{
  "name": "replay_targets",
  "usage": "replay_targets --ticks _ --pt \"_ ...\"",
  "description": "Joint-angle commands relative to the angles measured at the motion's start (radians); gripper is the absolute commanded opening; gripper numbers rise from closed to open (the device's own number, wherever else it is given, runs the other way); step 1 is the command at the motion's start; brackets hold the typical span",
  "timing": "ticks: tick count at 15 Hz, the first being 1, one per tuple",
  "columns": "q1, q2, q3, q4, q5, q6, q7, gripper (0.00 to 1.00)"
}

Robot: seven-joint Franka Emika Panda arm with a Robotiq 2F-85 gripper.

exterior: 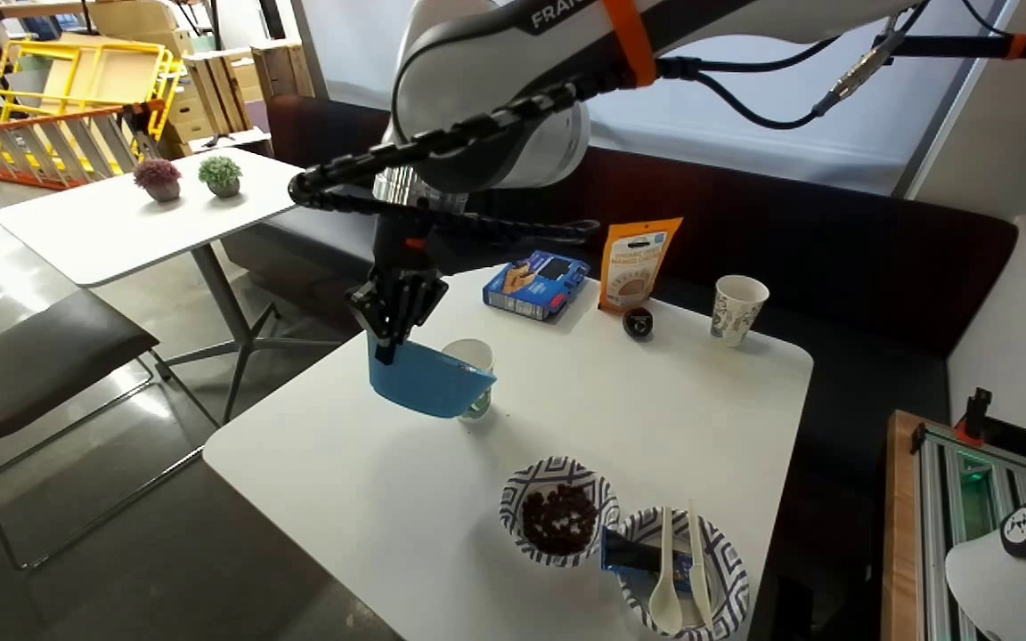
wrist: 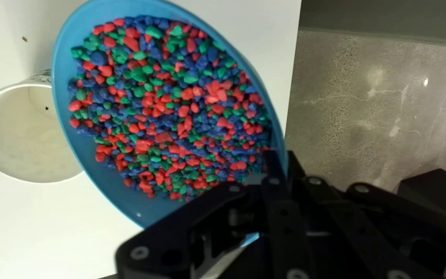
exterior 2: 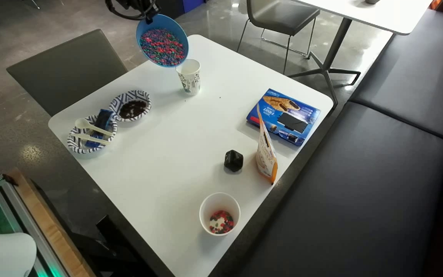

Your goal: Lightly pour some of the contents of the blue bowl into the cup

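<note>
My gripper (exterior: 386, 354) is shut on the rim of the blue bowl (exterior: 428, 387) and holds it above the white table, tilted toward the cup (exterior: 477, 354). In the wrist view, the fingertips (wrist: 283, 155) pinch the bowl's (wrist: 132, 201) wall. The contents (wrist: 165, 116) are many small red, green and blue pebbles, and they also show in an exterior view (exterior 2: 162, 47). The pale cup (exterior 2: 190, 81), with dark markings, stands upright beside and below the bowl's low edge. In the wrist view, the bowl overlaps the cup's (wrist: 25, 135) edge; its visible inside is pale with a dark speck.
Another cup (exterior 2: 219, 200) holds a few pebbles. A blue box (exterior: 535, 285), orange pouch (exterior: 638, 263) and black faceted object (exterior: 638, 322) stand along the bench side. A patterned bowl (exterior: 516, 503) of dark bits sits beside a patterned plate (exterior: 731, 570) with utensils and a packet.
</note>
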Motion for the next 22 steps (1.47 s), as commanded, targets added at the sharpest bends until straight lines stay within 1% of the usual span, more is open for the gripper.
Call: replay_targets --ticks 1,10,14,22 --pt "-0.019 -0.018 0.02 0.017 0.039 -0.009 -0.034 0.01" --pt "-0.049 -0.032 0.031 0.053 0.105 -0.02 -0.08 0.01" --pt "-0.074 -0.039 0.033 0.066 0.153 -0.025 -0.104 0.01" --pt "-0.12 -0.058 0.042 0.056 0.265 -0.046 -0.167 0.01"
